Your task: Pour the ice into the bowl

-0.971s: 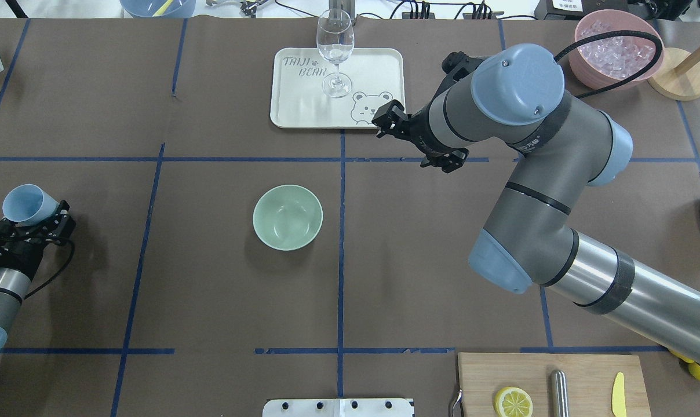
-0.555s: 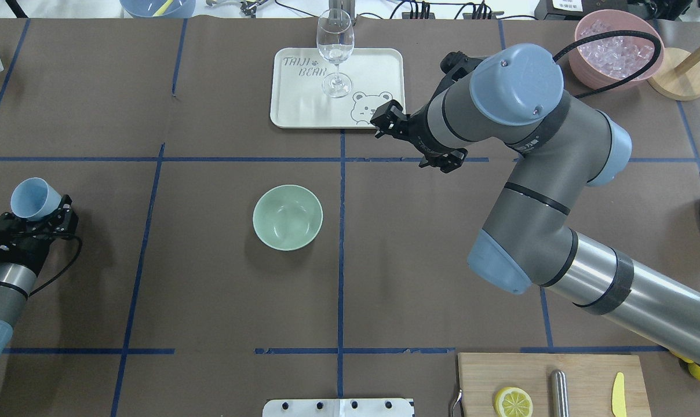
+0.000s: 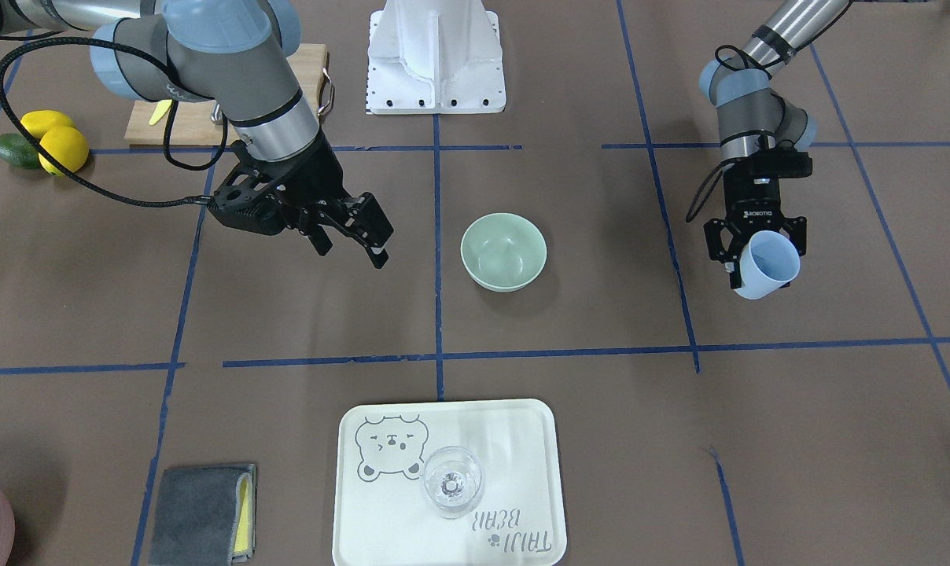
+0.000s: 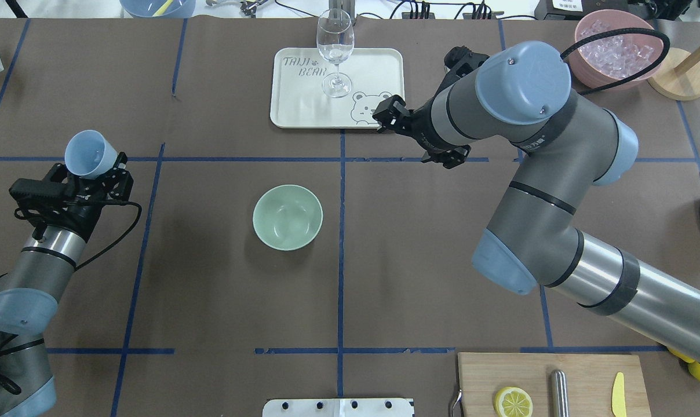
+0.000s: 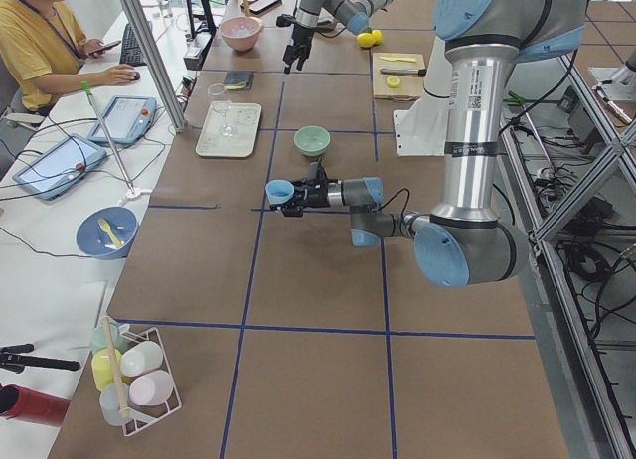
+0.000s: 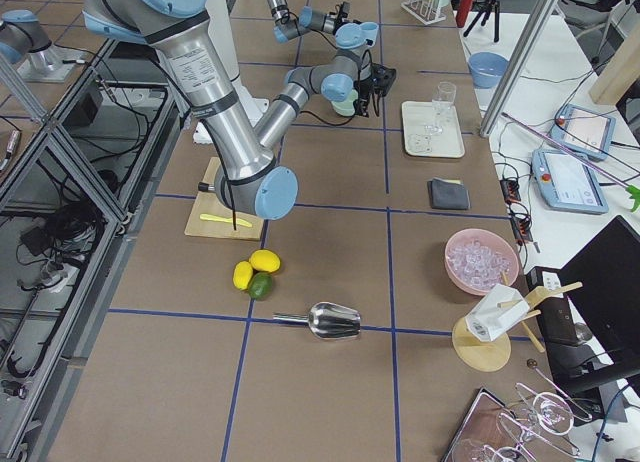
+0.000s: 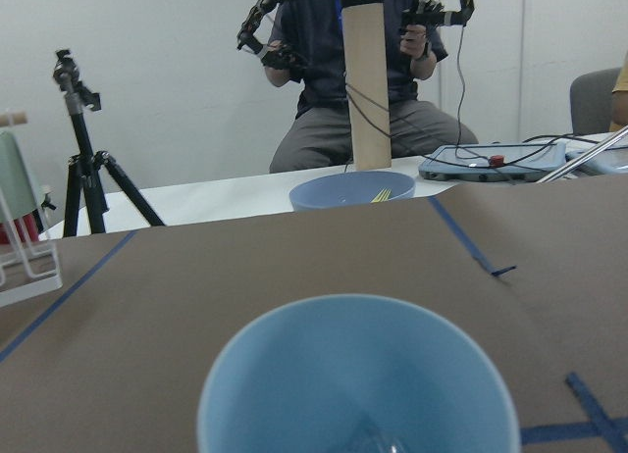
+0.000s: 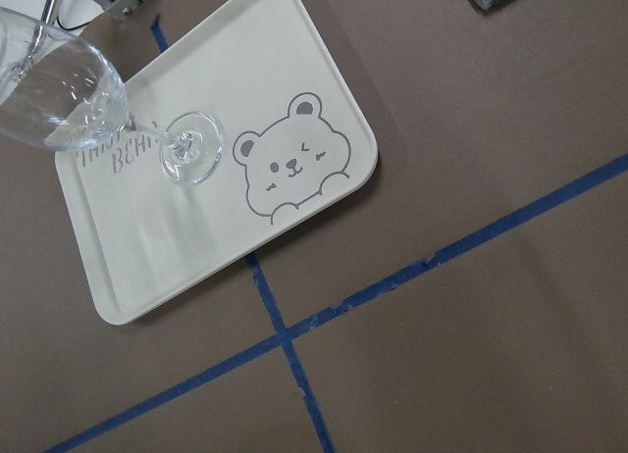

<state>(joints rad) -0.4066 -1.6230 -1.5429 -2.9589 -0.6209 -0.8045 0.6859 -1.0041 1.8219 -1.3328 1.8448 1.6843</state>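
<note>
Step in hand: transport, pour not started. Left claw (image 4: 95, 174) clenched around the light blue cup (image 4: 90, 153), held off the counter (image 4: 211, 289) on the robot's left. The cup is tilted, with its mouth facing up and slightly back toward the arm. Bowl (image 4: 268, 227) sits upright near the middle of the counter, well apart from the cup. Its inside looks bare from the overhead and front views.

Ice (image 7: 378, 438): the left wrist view shows something glassy at the bottom of the cup, probably a few cubes. It is cut off by the bottom edge, so count and shape can't be read. More ice sits in the pink container (image 4: 613, 52) at the far right corner, not in play.

Right claw (image 3: 351, 245) released, empty, hovering to the right of the bowl.

Next move, as I judge it: carry the cup across until its mouth is over the bowl. Then roll the wrist so the rim dips and the cubes slide in, not onto the counter.

Hard to make out: clear cubes against pale surfaces in the wide views. The right wrist view shows only tray, glass and tape, none of its own fingers. A cable crosses the pink container.
</note>
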